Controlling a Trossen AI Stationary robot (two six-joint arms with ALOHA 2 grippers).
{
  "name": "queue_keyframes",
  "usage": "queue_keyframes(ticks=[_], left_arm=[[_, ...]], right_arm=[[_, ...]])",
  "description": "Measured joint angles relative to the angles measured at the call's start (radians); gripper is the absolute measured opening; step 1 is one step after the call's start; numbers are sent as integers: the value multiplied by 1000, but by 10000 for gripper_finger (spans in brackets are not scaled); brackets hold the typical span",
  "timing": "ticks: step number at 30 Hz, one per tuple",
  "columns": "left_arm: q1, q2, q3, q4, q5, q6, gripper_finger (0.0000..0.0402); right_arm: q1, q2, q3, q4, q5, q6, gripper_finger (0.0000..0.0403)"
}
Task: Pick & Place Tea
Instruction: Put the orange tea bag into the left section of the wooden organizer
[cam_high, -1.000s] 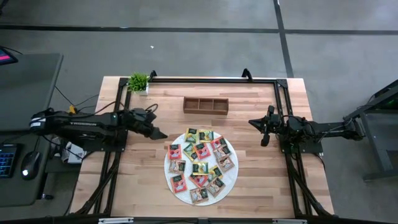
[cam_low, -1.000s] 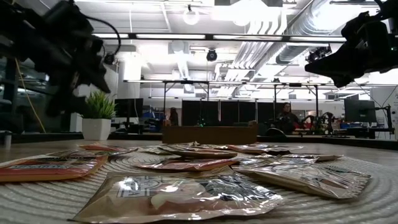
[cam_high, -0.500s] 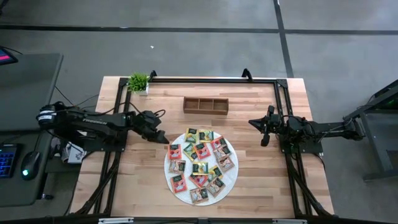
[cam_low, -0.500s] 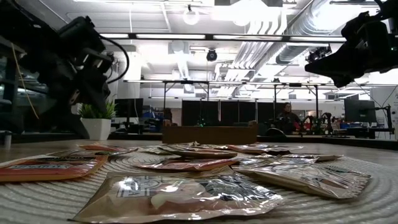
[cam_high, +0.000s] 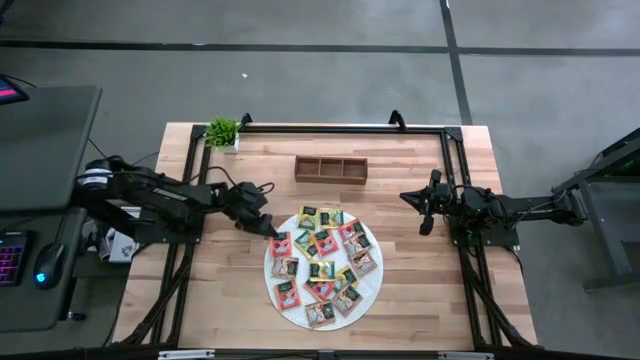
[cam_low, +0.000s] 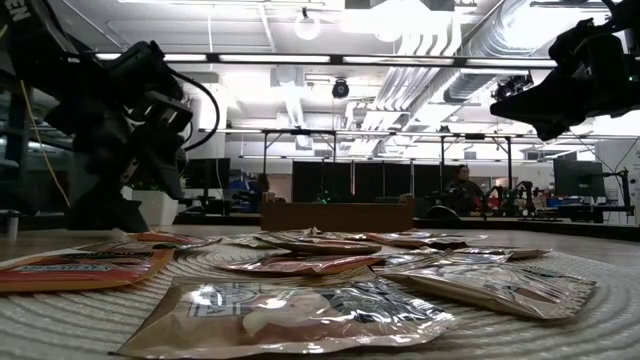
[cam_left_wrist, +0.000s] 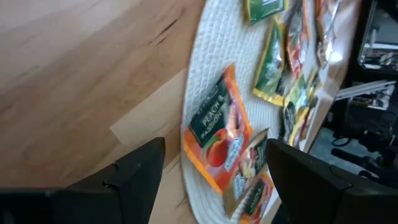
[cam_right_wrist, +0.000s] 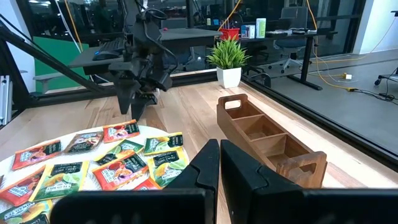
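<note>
Several small square tea packets (cam_high: 322, 262) in red, orange, green, yellow and dark wrappers lie flat on the round white woven mat (cam_high: 374, 278). My left gripper (cam_high: 268, 227) is open and low over the mat's left edge. In the left wrist view its fingers (cam_left_wrist: 134, 180) stand on either side of an orange peach packet (cam_left_wrist: 217, 134), short of it. That packet (cam_high: 281, 243) lies flat on the mat's left part. My right gripper (cam_high: 422, 205) is shut and waits raised near the table's right side.
The brown three-compartment wooden tray (cam_high: 331, 168) stands beyond the mat toward the far edge. A small potted plant (cam_high: 223, 131) sits at the far left corner. Black frame rails (cam_high: 455, 180) run along the table's sides. Bare wood lies left of the mat.
My left gripper has moved toward the table's right and near edges and come down, from left of the mat to its left edge beside the orange packet. The packets have stayed where they were.
</note>
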Motion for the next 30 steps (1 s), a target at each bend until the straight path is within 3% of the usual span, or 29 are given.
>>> queue_keyframes(ticks=[24,30], left_arm=[[-22,16,1,31,-14,-38,279],[-22,16,0,26,-17,-37,232]], right_arm=[[0,0,0,0,0,0,12],[0,0,0,0,0,0,12]])
